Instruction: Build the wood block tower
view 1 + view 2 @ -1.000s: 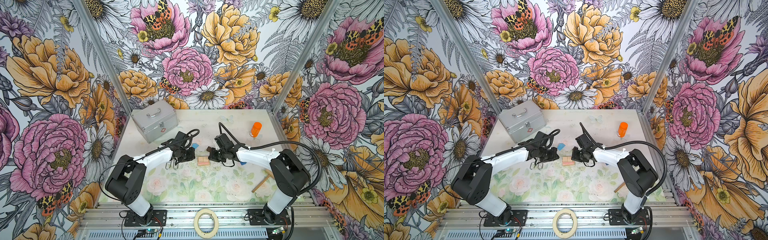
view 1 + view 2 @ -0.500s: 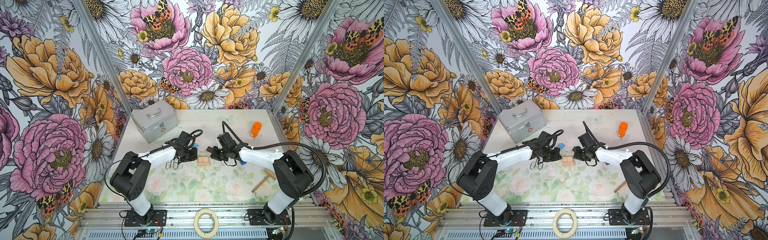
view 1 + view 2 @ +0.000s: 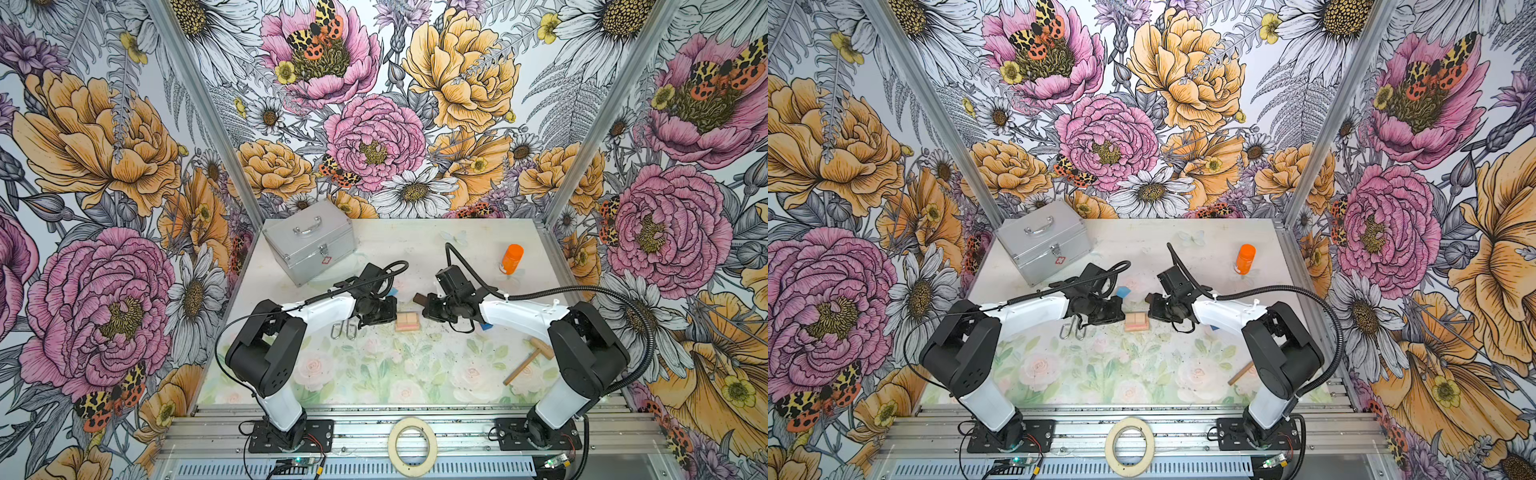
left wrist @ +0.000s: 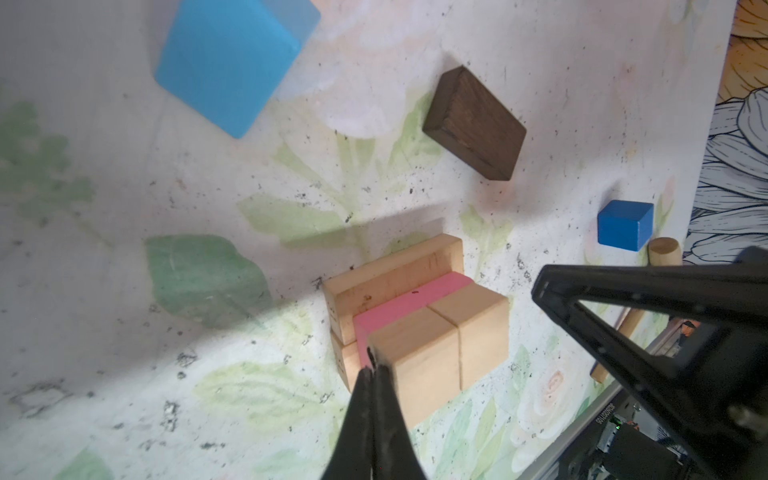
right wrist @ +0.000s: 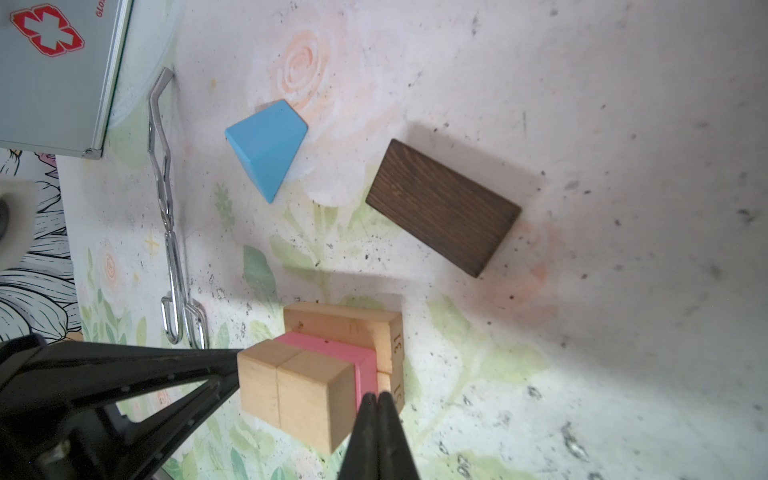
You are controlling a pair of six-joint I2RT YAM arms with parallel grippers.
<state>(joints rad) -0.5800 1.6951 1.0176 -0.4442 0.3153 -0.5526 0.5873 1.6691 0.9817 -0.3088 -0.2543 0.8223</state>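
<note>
L gripper [image 4: 375, 368], R gripper [image 5: 377, 398] at tower [image 3: 407, 321] edges

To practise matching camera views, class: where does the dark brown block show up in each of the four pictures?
In a top view: dark brown block, mid-table, just beyond the wood block tower.
In a top view: same spot.
Left wrist: between light blue block and dark blue cube, at.
Right wrist: beside the light blue block, at.
Shared landmark: the tower, tan over pink.
</note>
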